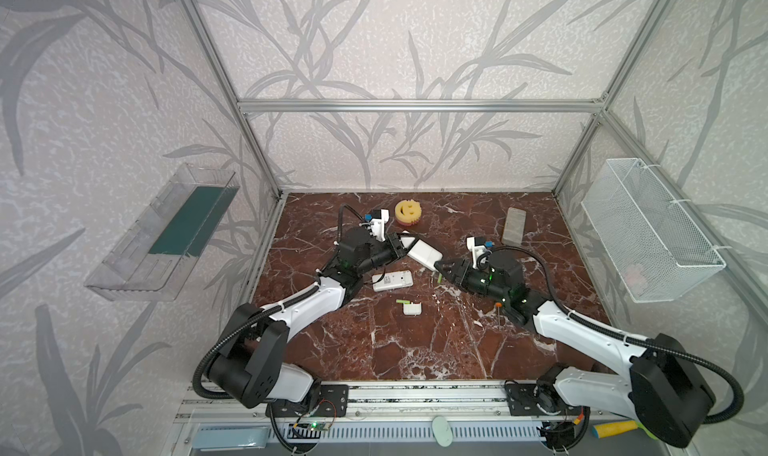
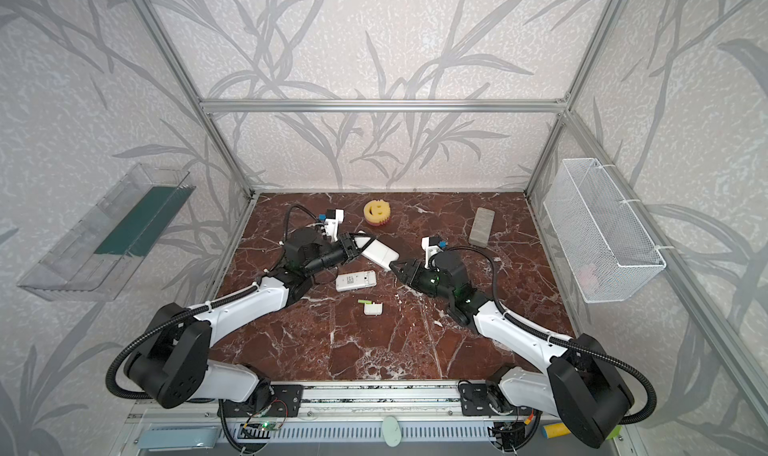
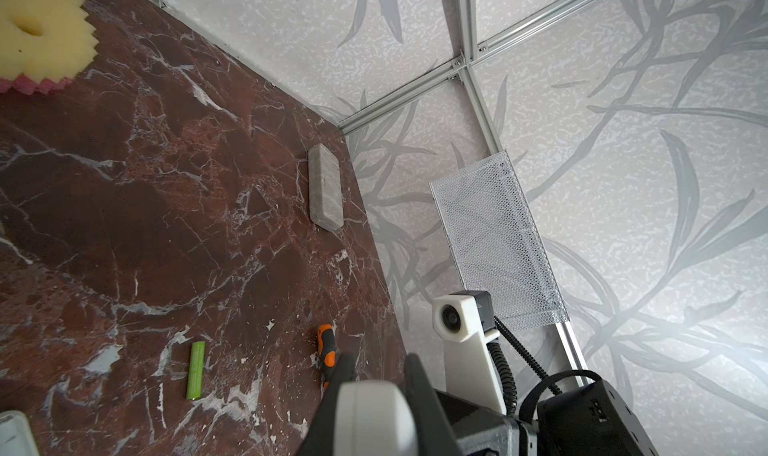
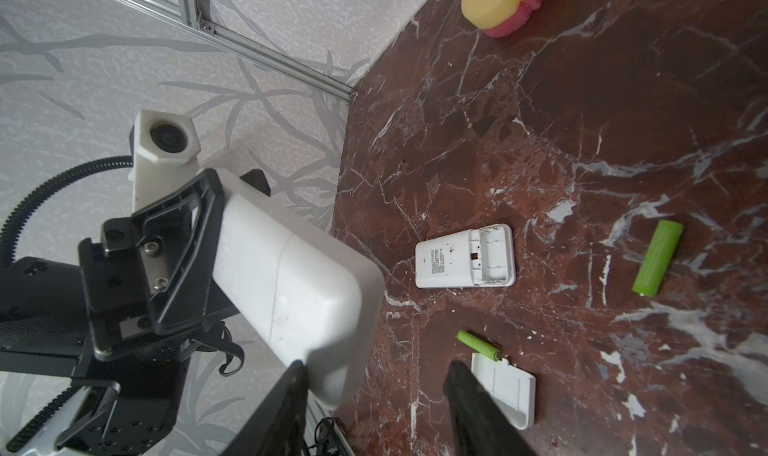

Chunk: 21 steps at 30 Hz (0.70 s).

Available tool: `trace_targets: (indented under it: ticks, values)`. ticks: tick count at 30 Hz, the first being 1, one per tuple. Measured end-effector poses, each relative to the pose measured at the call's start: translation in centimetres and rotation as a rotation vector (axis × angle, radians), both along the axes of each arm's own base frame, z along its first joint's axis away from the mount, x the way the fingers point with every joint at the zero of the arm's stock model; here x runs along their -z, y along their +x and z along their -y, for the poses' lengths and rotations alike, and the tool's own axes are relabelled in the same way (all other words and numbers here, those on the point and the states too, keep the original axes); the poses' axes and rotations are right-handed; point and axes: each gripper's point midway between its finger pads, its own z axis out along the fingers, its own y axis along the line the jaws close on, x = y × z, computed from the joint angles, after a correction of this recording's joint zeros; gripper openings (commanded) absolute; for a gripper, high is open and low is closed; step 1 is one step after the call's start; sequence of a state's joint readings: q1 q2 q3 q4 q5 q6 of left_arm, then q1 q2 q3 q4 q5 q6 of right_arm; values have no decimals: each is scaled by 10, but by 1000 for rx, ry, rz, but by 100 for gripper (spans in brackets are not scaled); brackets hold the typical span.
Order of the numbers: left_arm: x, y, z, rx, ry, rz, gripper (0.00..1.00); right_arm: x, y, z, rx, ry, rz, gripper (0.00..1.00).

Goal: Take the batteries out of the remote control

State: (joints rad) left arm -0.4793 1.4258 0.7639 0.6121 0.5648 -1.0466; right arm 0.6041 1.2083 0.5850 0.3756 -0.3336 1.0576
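With right gripper [image 4: 374, 369] half-open astride remote [image 4: 291, 275] at lower centre, left gripper [image 1: 404, 245] clamped on opposite end: close squarely on cover [image 4: 324, 300], ignoring loose batteries [image 4: 658, 258] lying at right.

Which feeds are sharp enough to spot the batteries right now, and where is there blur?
Right wrist view: two batteries sharp; held remote soft. Left wrist view: one battery crisp, remote end blurred. Top views: batteries tiny, walls bowed.

Loose lime-green batteries [image 4: 658, 258] on table
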Motion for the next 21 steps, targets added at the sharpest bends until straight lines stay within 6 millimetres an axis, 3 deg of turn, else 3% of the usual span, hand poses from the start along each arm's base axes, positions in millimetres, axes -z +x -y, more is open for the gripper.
trace_targets:
  ticks: [3,7,13,21]
  values:
    - [2,1,-2,-5,6,-5,0,0,0,0,0,1,1,35]
    - [3,1,-2,-7,11,-6,0,1,0,0,2,-3,-5,35]
    - [3,0,-1,-2,9,-4,0,4,1,2,12,-12,-14,61]
    - [-4,0,0,8,-14,8,0,-5,6,-2,7,-12,-3,62]
